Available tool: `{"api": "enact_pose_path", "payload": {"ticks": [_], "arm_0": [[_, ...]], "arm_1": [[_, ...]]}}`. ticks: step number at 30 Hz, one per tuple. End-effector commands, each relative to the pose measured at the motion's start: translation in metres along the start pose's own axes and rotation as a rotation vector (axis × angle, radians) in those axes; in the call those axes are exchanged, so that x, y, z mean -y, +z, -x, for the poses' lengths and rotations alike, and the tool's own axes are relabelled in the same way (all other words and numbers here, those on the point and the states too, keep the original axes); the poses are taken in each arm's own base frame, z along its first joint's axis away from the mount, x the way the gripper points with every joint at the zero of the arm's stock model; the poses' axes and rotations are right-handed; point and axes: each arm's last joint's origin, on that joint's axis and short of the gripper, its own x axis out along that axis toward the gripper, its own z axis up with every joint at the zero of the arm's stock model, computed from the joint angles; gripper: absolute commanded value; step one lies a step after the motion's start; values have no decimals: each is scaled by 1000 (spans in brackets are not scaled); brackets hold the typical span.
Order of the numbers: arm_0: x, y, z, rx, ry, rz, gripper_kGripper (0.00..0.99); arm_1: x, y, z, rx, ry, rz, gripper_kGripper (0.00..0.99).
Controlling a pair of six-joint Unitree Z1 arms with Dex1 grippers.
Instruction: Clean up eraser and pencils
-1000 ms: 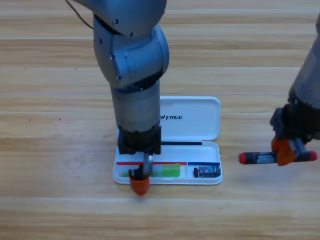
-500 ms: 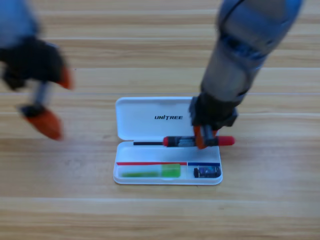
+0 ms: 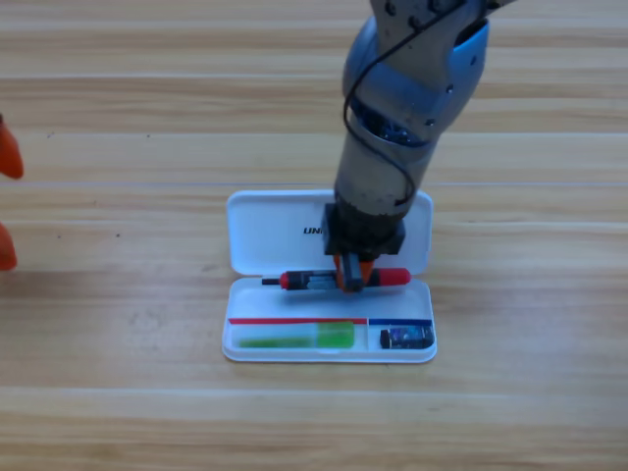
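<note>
Red-ended pencil [image 3: 314,280] lies crosswise along the hinge of the white case [image 3: 270,231], long axis left to right, clamped by the right gripper [image 3: 353,276]. Green pencil [image 3: 299,338] and eraser [image 3: 406,338] sit in the tray below. The left gripper [image 3: 6,206] waits at the left edge, jaws apart.

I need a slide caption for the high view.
Right end effector holds red-black pencil over white case.

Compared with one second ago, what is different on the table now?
The right gripper carried the red-and-black pencil from the table at the right over the white case. The left gripper left the green pencil and drew back to the left edge. Green pencil, eraser and case stayed.
</note>
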Motion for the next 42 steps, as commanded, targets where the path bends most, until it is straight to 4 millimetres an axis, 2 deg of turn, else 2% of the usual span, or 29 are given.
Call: {"api": "enact_pose_path", "payload": {"ticks": [1, 6, 10, 11, 12, 16, 21, 25, 29, 31, 34, 37, 40, 42], "arm_0": [[-1, -6, -10, -4, -22, 21, 990], [-1, -6, -15, -11, -30, 24, 990], [-2, -5, -16, -10, -29, 31, 990], [-2, -5, -17, -10, -31, 32, 990], [-3, -4, -17, -10, -31, 33, 990], [-4, -4, -18, -9, -35, 42, 990], [-11, 3, -10, 24, -1, 53, 990], [-38, 15, 4, 137, 109, 100, 990], [-70, 29, 0, 279, 194, 145, 990], [-87, 37, -6, 349, 212, 174, 980], [-111, 51, -30, 436, 174, 197, 887], [-128, 62, -65, 470, 90, 228, 805], [-136, 69, -101, 503, -24, 231, 560], [-139, 71, -122, 512, -79, 220, 296]], "arm_1": [[-20, 21, -33, -51, 44, 37, 0], [-23, 23, -36, -58, 52, 31, 0], [-23, 22, -32, -59, 46, 10, 709], [-23, 22, -29, -60, 38, 5, 825], [-23, 21, -23, -55, 31, 0, 865], [-24, 14, 6, -24, 3, -14, 893], [-38, -6, 77, 105, -2, -44, 917], [-66, -39, 135, 283, 51, -67, 934], [-98, -82, 178, 486, 65, -92, 946], [-115, -102, 193, 573, 73, -103, 946], [-139, -128, 211, 677, 73, -108, 960], [-161, -143, 221, 729, 97, -87, 965], [-173, -154, 226, 746, 94, -84, 974], [-179, -158, 226, 746, 93, -85, 974]]}}
